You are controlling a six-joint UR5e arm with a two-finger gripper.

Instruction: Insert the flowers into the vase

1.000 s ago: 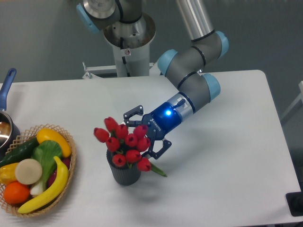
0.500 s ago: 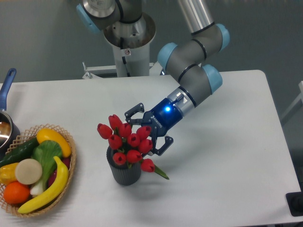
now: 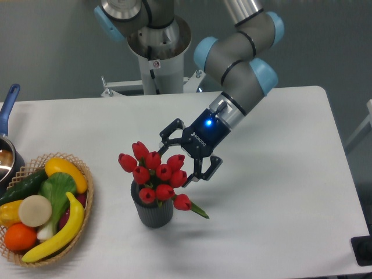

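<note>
The flowers point(image 3: 154, 174), a tight bunch of red tulip buds, stand in the vase point(image 3: 152, 213), a short dark grey ribbed cylinder near the table's front middle. One green leaf point(image 3: 199, 210) sticks out to the lower right over the rim. My gripper point(image 3: 183, 156) is open just right of and above the buds, its fingers spread apart with the bunch outside them. It holds nothing.
A woven basket point(image 3: 82, 197) of fruit and vegetables sits at the front left edge. A pot with a blue handle point(image 3: 8, 107) stands at the far left. The arm's base column point(image 3: 157, 58) rises behind the table.
The gripper has drawn back up and to the right, away from the bunch, staying open. The flowers remain in the vase, shifted only slightly.
</note>
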